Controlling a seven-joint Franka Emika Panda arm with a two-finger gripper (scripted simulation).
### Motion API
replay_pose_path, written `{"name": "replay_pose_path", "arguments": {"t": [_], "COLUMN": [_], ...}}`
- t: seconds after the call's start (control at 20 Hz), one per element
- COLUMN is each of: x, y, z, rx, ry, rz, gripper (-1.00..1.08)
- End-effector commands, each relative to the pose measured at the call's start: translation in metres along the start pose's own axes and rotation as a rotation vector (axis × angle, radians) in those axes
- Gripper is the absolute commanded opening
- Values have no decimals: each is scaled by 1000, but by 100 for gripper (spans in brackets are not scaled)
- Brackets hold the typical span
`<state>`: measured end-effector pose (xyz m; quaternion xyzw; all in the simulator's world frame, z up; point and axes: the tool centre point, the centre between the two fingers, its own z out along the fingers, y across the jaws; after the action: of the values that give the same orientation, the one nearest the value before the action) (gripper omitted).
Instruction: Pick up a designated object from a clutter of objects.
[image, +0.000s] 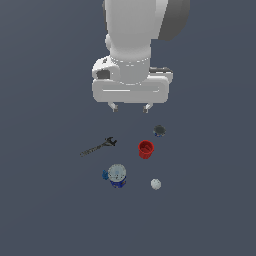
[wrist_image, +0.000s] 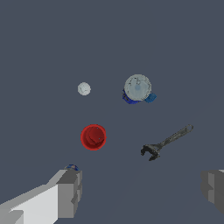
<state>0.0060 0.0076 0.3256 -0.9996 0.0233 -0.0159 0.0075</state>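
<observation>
While the pincer (image: 130, 107) hangs released and empty above the grey desk (image: 45, 210), the small bright red tapered cup (image: 146, 149) stands upright below, nearer the exterior view's right finger, beside the dark wrench (image: 98, 146).

Flat dark grey-blue surface (image: 45, 210), plain and unmarked. Resting on it, all apart from one another: a small red cup (image: 146, 149) standing upright, a dark wrench (image: 98, 146) lying flat, a blue object with pale round top (image: 116, 175), a small white ball (image: 156, 184), and a small dark round piece (image: 159, 131) just beyond the cup.
</observation>
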Motion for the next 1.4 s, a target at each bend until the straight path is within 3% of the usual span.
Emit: {"name": "replay_pose_path", "arguments": {"t": [0.0, 0.45, 0.75, 1.05, 1.35], "x": [0, 11, 11, 14, 15], "y": [0, -12, -12, -19, -31], "z": [0, -24, -19, 9, 61], "rx": [0, 6, 5, -2, -11], "ry": [0, 59, 56, 47, 28], "rz": [0, -9, -16, -66, -163], "gripper": [100, 100, 100, 100, 100]}}
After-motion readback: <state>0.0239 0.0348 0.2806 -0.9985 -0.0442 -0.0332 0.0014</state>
